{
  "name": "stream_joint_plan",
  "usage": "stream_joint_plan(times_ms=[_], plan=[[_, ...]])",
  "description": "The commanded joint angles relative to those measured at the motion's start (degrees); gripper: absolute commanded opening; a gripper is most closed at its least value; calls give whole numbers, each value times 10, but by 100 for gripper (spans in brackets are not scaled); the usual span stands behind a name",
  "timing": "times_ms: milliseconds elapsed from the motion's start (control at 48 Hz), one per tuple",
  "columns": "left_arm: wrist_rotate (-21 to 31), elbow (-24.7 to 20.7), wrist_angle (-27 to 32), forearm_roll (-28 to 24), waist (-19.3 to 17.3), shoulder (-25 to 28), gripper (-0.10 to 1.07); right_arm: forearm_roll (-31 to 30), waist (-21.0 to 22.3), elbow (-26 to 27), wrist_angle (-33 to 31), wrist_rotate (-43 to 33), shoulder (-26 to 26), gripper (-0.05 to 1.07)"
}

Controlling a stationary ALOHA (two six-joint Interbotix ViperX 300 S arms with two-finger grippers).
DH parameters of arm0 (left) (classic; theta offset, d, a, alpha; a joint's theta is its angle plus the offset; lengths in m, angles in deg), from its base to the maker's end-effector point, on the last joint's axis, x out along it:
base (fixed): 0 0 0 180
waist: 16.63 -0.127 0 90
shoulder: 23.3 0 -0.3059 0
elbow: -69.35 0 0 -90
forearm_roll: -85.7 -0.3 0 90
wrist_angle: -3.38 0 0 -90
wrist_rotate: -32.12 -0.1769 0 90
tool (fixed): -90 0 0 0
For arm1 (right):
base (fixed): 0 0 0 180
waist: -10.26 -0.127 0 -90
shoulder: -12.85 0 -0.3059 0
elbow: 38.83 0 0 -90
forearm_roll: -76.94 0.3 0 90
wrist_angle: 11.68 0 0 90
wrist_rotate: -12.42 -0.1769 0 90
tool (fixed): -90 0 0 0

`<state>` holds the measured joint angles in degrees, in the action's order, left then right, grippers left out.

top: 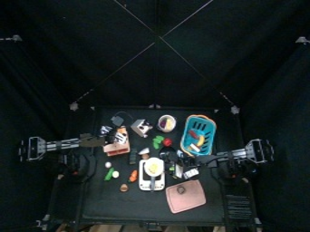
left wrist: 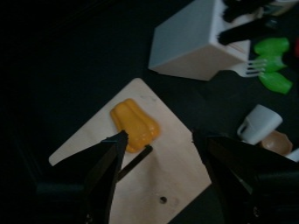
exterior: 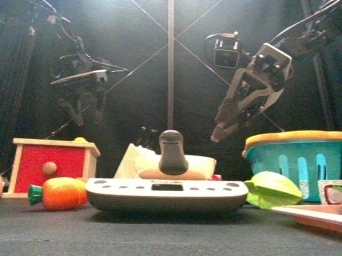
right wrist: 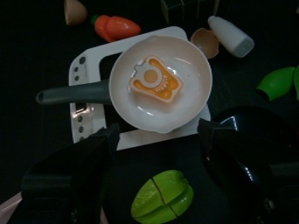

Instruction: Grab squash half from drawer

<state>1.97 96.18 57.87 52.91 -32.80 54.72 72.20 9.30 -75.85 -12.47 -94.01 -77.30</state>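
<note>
Two jaws of left claw [left wrist: 163, 153] spread wide, empty, above drawer [left wrist: 176, 166] | squash half [left wrist: 135, 125] lies on top, just ahead, nearer one jaw, long axis slanting | right claw [right wrist: 158, 144] open, farther, over pan [right wrist: 160, 79].

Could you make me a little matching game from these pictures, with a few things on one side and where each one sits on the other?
Things:
1. squash half
2. toast-shaped piece
3. left tool
4. teal basket

Places:
A. in the white pan
B. open, just above the drawer
C. lying on the tan drawer
D. at the right of the front view

Pairs: 1-C, 2-A, 3-B, 4-D. The white pan sits below the right arm's camera; the drawer below the left's.
</note>
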Motion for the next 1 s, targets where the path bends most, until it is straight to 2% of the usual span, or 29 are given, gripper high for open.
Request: stream_joint_plan(times_ms=[0,229,396,771,979], plan=[[7,-13,2,4,-22,13,95,0,1,11,4,1,4,101],[5,-10,1,54,-50,45,96,0,-4,18,4,2,-4,101],[-1,4,-11,74,-56,47,96,-4,-6,18,4,3,-4,101],[2,36,-88,98,-98,49,96,-17,-9,16,4,2,-4,101],[2,38,-109,134,-120,54,96,-18,-9,16,4,2,-4,101]])
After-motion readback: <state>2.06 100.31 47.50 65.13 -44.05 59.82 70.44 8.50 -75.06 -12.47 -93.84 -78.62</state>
